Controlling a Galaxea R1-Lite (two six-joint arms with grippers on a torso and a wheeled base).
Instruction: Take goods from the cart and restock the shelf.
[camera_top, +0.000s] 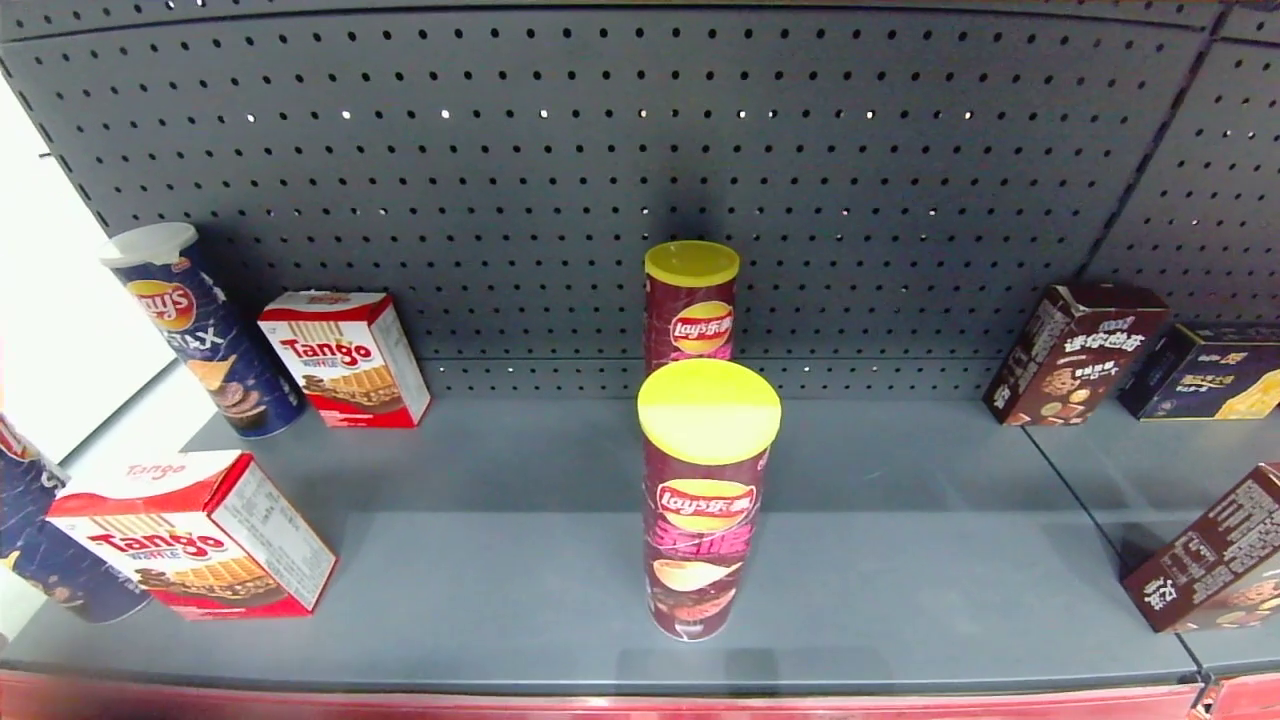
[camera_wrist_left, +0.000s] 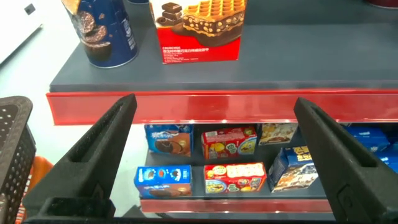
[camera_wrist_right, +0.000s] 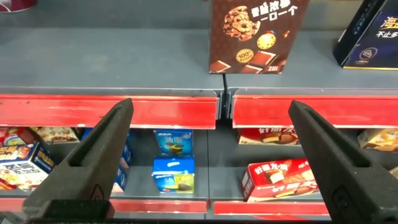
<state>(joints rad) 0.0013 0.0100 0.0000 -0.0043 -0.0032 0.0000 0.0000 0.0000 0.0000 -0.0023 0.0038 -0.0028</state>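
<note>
Starting at the left, we are seeing the left pincer (camera_wrist_left: 216, 109) spread wide and carrying nothing, facing the red front lip of the shelf (camera_wrist_left: 280, 68). The black mesh at its side is, we are judging, the cart (camera_wrist_left: 13, 149).

Along the matte grey shelf, a dark blue chip tube (camera_top: 205, 330) with a white lid is standing at the back left. Beside it is a glossy red-and-white wafer box (camera_top: 345, 360), and a second wafer box (camera_top: 190, 540) is sitting nearer the front. In the middle, two maroon chip tubes with yellow plastic lids are lining up – the front tube (camera_top: 705, 500) near the edge, the rear tube (camera_top: 690, 305) against the perforated back panel. Brown cookie boxes (camera_top: 1075, 355) are filling the right.

The right pincer (camera_wrist_right: 211, 109) is likewise gaping and empty.

We are judging the step to be fetching the next item from the cart. Smooth round tubes are likely to slip, so we are advising a mid-body grip – upright, set down beside its own kind without nudging neighbours.
</note>
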